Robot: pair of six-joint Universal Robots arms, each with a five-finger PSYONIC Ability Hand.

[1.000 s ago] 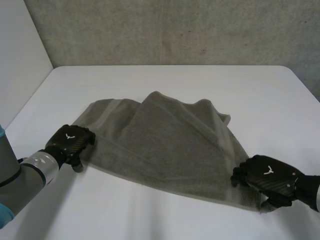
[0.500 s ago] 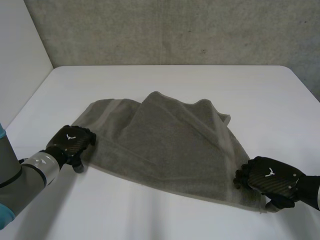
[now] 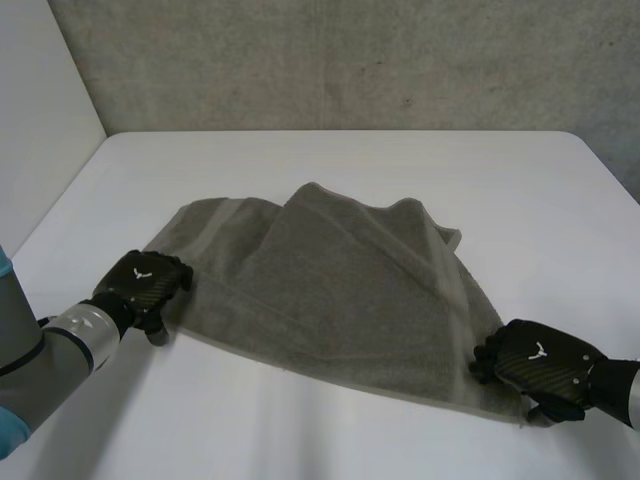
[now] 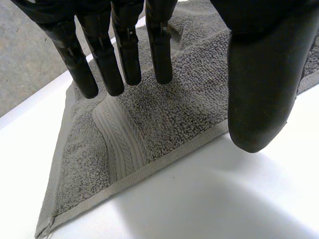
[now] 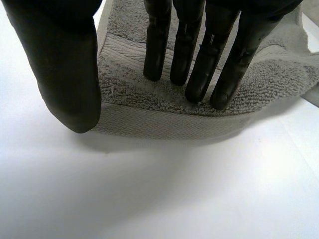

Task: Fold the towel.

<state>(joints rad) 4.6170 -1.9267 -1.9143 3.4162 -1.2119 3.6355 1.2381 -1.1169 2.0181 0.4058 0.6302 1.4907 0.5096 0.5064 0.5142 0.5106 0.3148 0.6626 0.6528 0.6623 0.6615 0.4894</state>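
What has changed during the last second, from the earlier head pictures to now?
The right hand drew back a little toward the near edge of the table, at the near right corner of the towel. Its fingers lie straight on the cloth; nothing was taken hold of or let go. The left hand, at the towel's left end, and the towel's shape stayed as they were.

The head view looks down from behind and between the arms, across the white table (image 3: 330, 440) toward a grey wall (image 3: 350, 60); each wrist view sits close, looking along its palm; the left hand (image 3: 140, 283) view takes in the grey towel (image 3: 330, 280) at its near left corner, the right hand (image 3: 540, 362) view its near right; the head view holds both corners.
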